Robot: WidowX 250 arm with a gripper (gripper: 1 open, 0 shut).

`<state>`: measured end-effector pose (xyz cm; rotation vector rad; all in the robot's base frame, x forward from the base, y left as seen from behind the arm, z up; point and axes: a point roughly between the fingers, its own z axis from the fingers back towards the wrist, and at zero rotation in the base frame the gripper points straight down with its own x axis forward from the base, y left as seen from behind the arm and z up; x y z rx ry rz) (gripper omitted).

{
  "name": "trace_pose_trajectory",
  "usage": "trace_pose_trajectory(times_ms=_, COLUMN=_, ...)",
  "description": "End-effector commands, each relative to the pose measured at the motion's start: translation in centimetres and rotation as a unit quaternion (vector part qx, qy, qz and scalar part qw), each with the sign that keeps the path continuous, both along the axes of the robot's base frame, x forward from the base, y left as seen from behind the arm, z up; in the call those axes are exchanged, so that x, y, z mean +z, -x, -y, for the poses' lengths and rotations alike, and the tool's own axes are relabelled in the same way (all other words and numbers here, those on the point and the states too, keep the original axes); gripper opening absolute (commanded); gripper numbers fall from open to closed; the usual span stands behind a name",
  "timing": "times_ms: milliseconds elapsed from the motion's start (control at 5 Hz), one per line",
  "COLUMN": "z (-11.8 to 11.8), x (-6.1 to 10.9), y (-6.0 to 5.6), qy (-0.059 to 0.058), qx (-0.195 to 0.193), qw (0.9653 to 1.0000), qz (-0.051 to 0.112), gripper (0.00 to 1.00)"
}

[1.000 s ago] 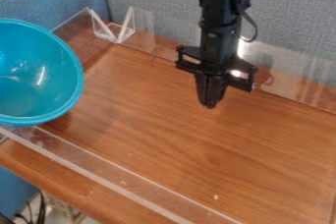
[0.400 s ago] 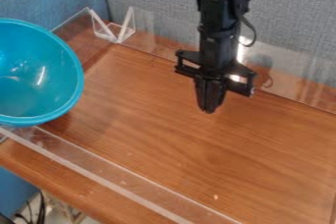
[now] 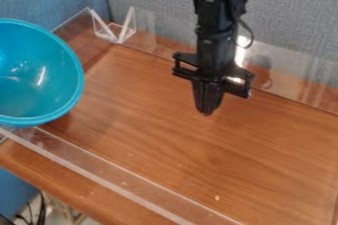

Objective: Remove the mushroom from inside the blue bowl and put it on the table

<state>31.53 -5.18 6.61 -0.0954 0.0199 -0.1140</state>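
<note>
Camera view: the gripper point(image 3: 208, 106) hangs at center with jaws together, well apart from the bowl point(image 3: 38, 71) at left; no mushroom is visible. Open before reaching into it.

Claw point(image 3: 207, 104) and black arm point(image 3: 215, 22) drifted slightly toward 9 o'clock in camera view since a second ago. Claw tip now a touch farther toward 9 above counter point(image 3: 158, 140). Drift small, gradual across both earlier pictures.
</note>
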Motion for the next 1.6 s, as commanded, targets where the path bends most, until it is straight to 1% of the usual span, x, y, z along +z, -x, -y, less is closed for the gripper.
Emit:
trace_pose_trajectory(times_ms=0, z=-0.4, x=2.9, y=-0.4, qy=0.006, qx=0.000, qw=0.9989, qz=0.046, gripper=0.00)
trace_pose_trajectory(times_ms=200, z=-0.4, x=2.9, y=-0.2, qy=0.008, qx=-0.001, qw=0.9990, qz=0.044, gripper=0.00)
trace_pose_trajectory(times_ms=1400, z=-0.2, x=0.4, y=-2.7, qy=0.000, qx=0.001, qw=0.9999, qz=0.015, gripper=0.00)
